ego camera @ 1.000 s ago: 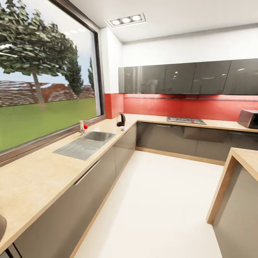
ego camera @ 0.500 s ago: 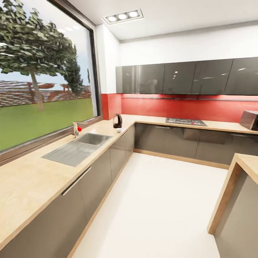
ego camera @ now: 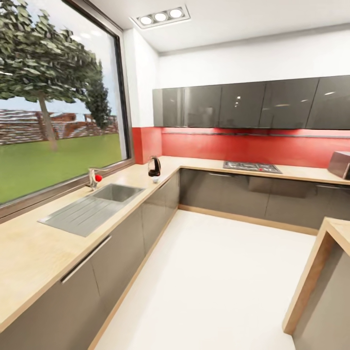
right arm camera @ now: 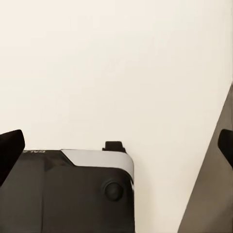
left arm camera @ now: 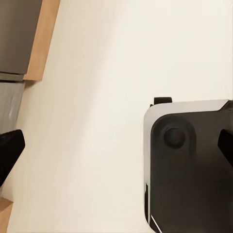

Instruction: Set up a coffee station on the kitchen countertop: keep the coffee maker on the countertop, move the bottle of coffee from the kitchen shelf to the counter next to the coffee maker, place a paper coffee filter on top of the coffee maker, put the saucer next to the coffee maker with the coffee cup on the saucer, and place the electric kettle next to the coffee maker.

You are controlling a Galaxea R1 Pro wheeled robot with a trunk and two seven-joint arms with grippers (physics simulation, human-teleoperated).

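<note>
Head view: electric kettle (ego camera: pixel 154 167) stands at the far counter corner — ahead, slightly left, nearer the left arm. Wrist views show fingertips wide apart — both grippers empty.

We see a light wood counter (ego camera: pixel 34 243) running under the window and round the corner. In it sits a steel sink (ego camera: pixel 90 210) with a tap (ego camera: pixel 92 178); a kettle (ego camera: pixel 154 167) stands near the corner, a hob (ego camera: pixel 252 167) along the back.
</note>
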